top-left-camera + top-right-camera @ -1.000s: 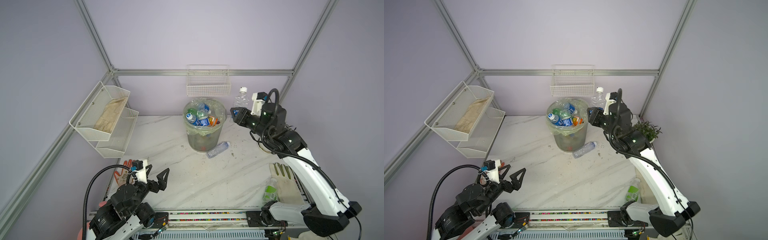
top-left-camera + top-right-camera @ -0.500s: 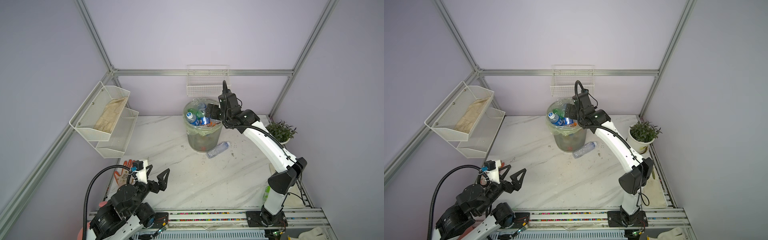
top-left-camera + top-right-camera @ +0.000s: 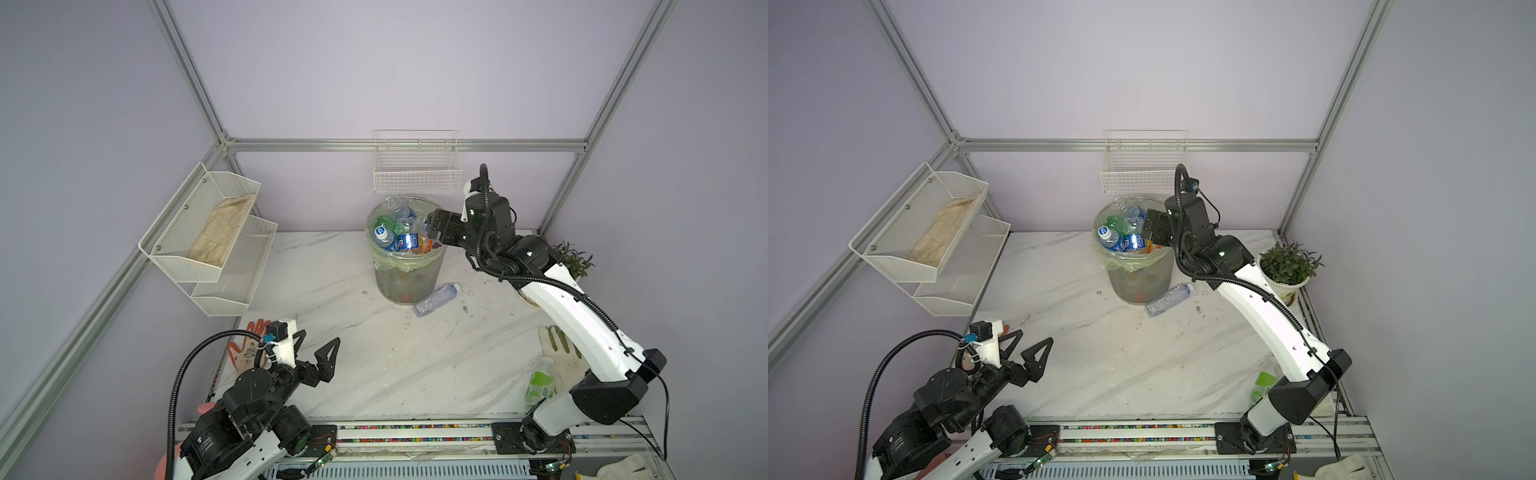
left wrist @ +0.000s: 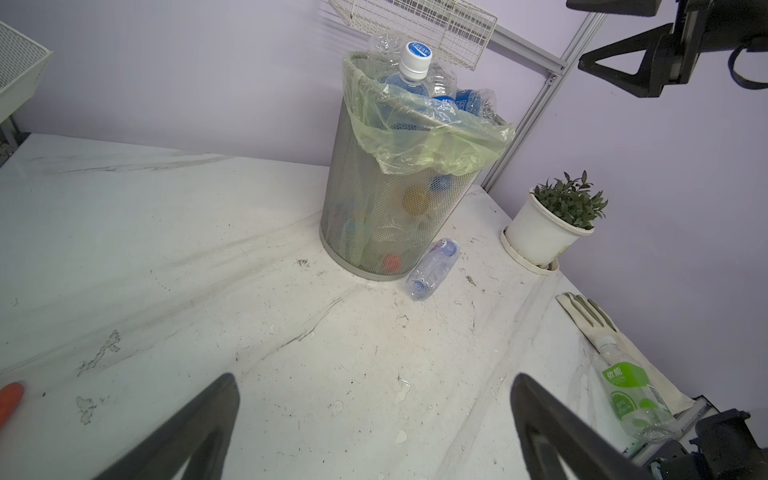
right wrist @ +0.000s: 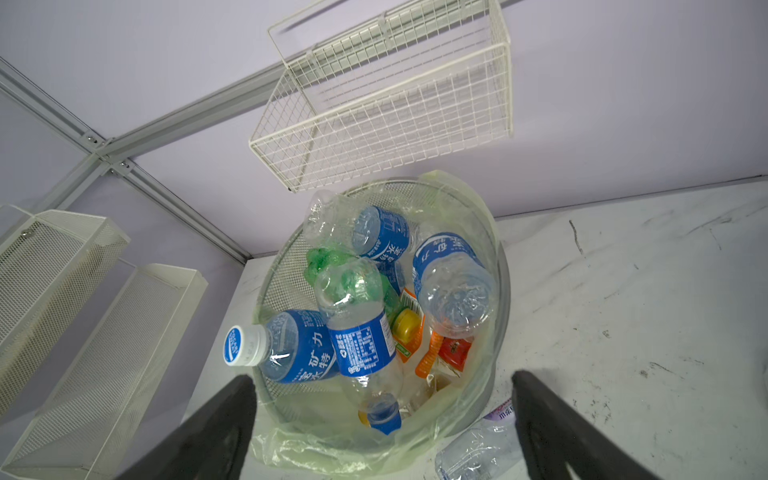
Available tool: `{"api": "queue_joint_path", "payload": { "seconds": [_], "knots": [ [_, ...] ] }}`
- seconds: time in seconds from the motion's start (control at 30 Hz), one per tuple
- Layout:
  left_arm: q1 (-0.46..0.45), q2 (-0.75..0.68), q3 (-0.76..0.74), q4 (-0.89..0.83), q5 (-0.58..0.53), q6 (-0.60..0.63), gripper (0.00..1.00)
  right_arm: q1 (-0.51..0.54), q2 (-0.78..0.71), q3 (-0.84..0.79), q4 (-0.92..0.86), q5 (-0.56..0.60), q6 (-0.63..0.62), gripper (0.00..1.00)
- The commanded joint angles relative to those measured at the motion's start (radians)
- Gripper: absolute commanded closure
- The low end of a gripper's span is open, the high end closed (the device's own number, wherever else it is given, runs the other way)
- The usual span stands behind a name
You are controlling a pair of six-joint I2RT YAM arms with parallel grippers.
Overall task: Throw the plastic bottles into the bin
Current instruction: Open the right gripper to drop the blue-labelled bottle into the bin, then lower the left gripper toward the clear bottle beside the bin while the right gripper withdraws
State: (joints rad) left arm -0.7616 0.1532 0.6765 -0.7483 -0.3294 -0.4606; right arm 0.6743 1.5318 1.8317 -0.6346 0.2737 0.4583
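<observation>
While the right gripper (image 5: 382,376) hangs, jaws spread wide and empty, above the round grey mesh bin (image 3: 409,282), clear plastic bottles (image 5: 361,332) fill it to the rim. One clear bottle (image 3: 436,298) lies on the white marble table (image 3: 374,365) just beside the bin's foot, a green-labelled bottle (image 3: 540,384) near the right arm's base. The left gripper (image 3: 319,337) gapes empty too.

The bin (image 4: 374,216) was grey mesh with a pale green bag (image 4: 415,141). The bottles (image 5: 359,345) in it had blue labels, and the green bottle (image 5: 328,259) sat among them. The table (image 3: 374,353) was white with grey streaks. At the bin's five o'clock lay a clear bottle (image 3: 436,299). The plant pot (image 4: 536,241) was white.
</observation>
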Motion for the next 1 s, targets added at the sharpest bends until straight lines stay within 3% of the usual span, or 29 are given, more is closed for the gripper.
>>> {"api": "queue_joint_path", "payload": {
  "seconds": [0.0,0.37,0.53,0.97],
  "knots": [
    [-0.004,0.042,-0.027,0.041,0.007,0.016,0.00,0.001,-0.070,-0.049,0.021,0.020,-0.004,0.02],
    [-0.022,0.401,-0.003,0.175,0.122,0.078,0.00,0.000,-0.281,-0.252,0.033,0.060,0.017,0.02],
    [-0.092,0.524,0.004,0.327,0.087,0.135,0.00,-0.001,-0.352,-0.328,0.032,0.090,0.026,0.03],
    [-0.261,0.888,0.121,0.494,-0.030,0.302,0.00,-0.001,-0.525,-0.504,0.006,0.172,0.076,0.03]
  ]
}}
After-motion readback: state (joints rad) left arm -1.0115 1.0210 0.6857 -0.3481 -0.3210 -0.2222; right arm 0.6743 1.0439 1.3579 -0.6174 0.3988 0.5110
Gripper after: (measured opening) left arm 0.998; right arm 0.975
